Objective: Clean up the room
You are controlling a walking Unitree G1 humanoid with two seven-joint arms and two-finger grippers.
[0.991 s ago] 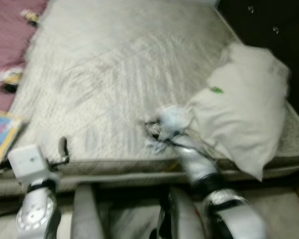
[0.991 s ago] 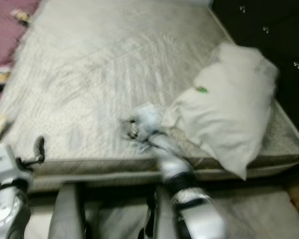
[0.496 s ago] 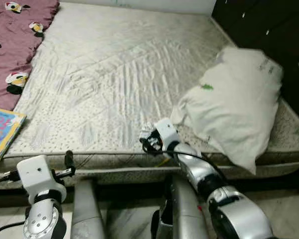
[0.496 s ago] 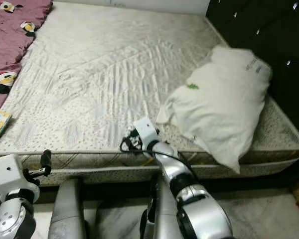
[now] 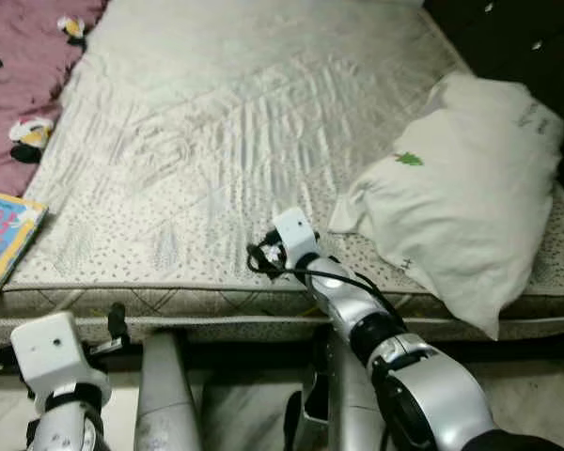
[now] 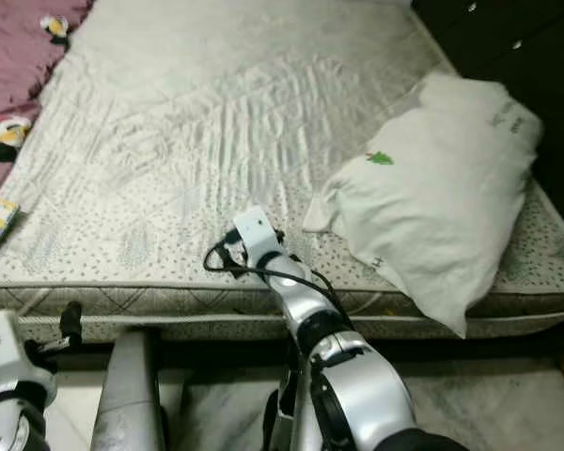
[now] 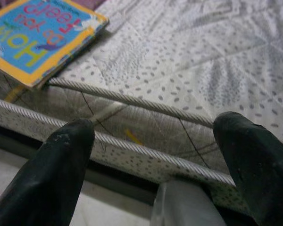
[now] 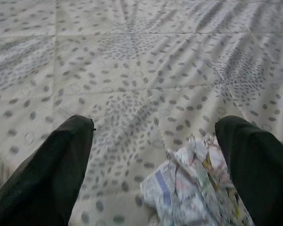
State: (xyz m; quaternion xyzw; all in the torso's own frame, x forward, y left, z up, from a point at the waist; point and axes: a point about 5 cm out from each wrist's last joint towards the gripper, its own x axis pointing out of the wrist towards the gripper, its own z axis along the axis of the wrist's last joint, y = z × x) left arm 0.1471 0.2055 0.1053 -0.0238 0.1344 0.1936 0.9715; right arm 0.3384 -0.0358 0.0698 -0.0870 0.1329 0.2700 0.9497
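Observation:
A crumpled wad of printed paper [image 8: 193, 188] lies on the dotted white mattress [image 5: 216, 141] near its front edge. My right gripper [image 8: 155, 125] hovers low over it, open, and the wad sits between the two black fingers [image 8: 61, 160], closer to one of them. In the head view the right wrist [image 5: 294, 230] reaches over the mattress edge, just left of the pillow. My left gripper [image 7: 153, 123] is open and holds nothing, low in front of the mattress's corded side seam [image 7: 132, 101].
A large white pillow [image 5: 461, 197] lies on the mattress's right side. A colourful children's book [image 5: 5, 235] rests at the left front corner, beside a maroon blanket [image 5: 19, 66]. Dark furniture [image 5: 536, 38] stands to the right.
The view has shifted and sharpened after blur. My right gripper has edged left, away from the pillow's corner. The left arm sits lower in the picture.

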